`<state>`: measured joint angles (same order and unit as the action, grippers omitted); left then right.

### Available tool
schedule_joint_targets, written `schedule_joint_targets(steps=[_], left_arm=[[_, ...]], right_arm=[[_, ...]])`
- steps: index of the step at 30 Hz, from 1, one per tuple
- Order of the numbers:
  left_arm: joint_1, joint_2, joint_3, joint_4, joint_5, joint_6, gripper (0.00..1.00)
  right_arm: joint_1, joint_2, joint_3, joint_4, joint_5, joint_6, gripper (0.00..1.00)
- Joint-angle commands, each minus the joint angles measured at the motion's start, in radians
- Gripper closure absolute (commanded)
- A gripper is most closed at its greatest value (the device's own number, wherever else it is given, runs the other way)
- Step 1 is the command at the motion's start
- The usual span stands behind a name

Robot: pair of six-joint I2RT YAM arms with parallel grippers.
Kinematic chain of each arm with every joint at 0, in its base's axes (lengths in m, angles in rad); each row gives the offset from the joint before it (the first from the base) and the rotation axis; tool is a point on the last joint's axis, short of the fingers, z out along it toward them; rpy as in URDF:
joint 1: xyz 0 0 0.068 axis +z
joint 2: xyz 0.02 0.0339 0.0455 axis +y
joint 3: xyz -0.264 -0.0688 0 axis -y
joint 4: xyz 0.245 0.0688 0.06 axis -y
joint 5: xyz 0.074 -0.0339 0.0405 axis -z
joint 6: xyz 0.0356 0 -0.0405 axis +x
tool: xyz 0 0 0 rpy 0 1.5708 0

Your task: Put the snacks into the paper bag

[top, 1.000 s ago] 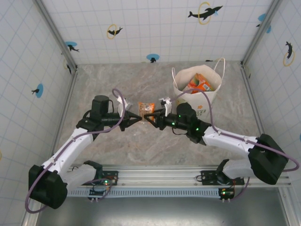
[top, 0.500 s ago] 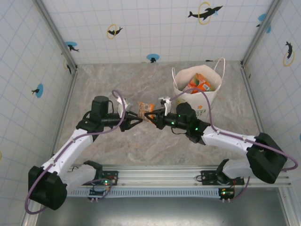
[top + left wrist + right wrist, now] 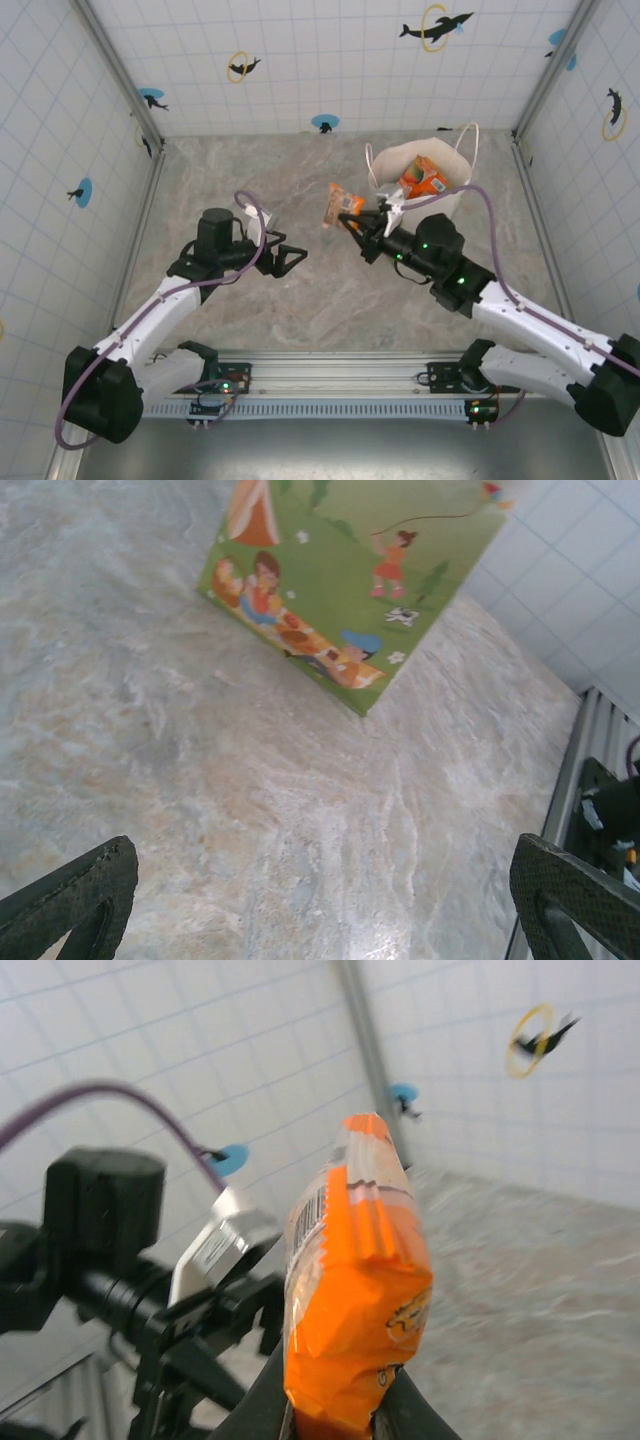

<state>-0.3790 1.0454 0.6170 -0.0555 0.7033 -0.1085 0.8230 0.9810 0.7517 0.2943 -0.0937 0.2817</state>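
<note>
Right gripper grips an orange packet at frame centre, just left of the bag. Left gripper, centre-left, stands spread wide over the table.

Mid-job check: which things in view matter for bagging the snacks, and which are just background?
Part of the job:
- orange snack packet, held in the right gripper
- paper bag
- bagged packets, inside it
- left gripper, open, holding nothing

Just background:
- dolphin stickers on the walls
- purple cables on the arms
</note>
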Motion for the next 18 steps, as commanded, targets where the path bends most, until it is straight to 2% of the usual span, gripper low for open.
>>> schedule_joint_targets(steps=[1,6,9,12,18], left_arm=[[-0.005,0.010,-0.013,0.080,-0.090,-0.082,0.03],[-0.005,0.045,0.017,0.053,-0.192,-0.105,0.02],[-0.006,0.066,0.032,0.046,-0.195,-0.120,0.02],[-0.007,0.074,0.037,0.048,-0.195,-0.130,0.02],[-0.006,0.068,0.024,0.071,-0.219,-0.144,0.02]], right_arm=[[-0.076,-0.048,0.087,-0.082,0.064,-0.101,0.87],[-0.232,-0.049,0.152,-0.129,0.089,-0.119,0.87],[-0.339,-0.024,0.169,-0.156,0.114,-0.107,0.86],[-0.435,0.012,0.174,-0.167,0.073,-0.071,0.86],[-0.479,0.085,0.195,-0.182,0.036,-0.052,0.86]])
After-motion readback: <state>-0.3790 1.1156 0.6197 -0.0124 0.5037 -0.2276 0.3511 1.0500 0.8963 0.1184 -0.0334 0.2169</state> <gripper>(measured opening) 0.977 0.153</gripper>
